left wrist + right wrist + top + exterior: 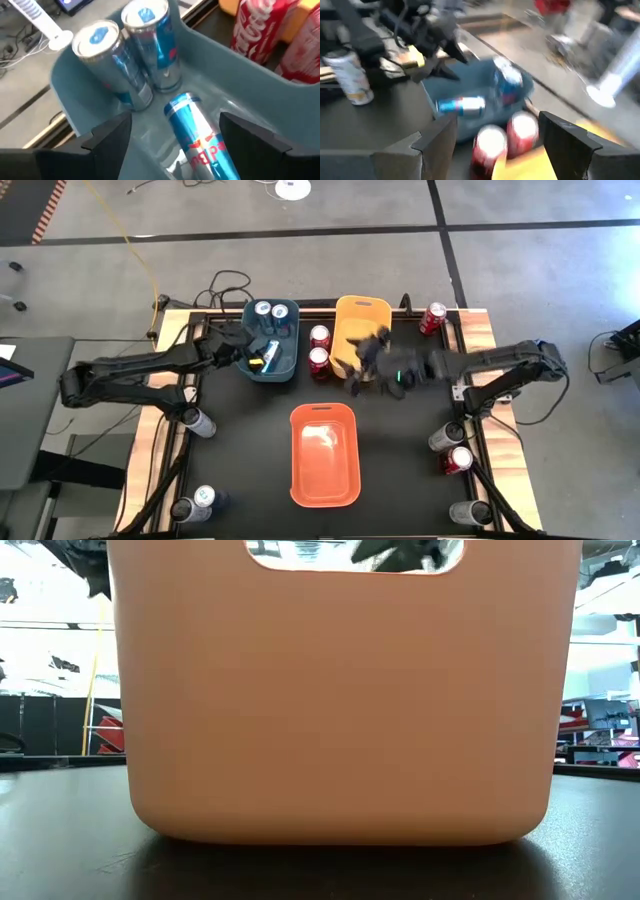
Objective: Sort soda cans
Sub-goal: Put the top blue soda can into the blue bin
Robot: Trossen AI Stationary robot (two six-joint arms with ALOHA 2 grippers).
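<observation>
A blue bin (271, 340) holds two upright blue soda cans (97, 37) (146, 15) at its far end. A third blue can (197, 137) lies on its side on the bin floor. My left gripper (258, 352) hovers open over that lying can, one finger on each side and clear of it. Two red cans (319, 337) (319, 360) stand between the blue bin and a yellow bin (362, 320). My right gripper (360, 370) is open and empty over the yellow bin's near end.
An orange bin (325, 455) sits at the table's near middle and fills the low view. Loose cans stand around the edges: a red one (433, 317) at far right, grey and red ones (445, 437) (458, 460) at right, and grey ones (200, 422) (205, 498) at left.
</observation>
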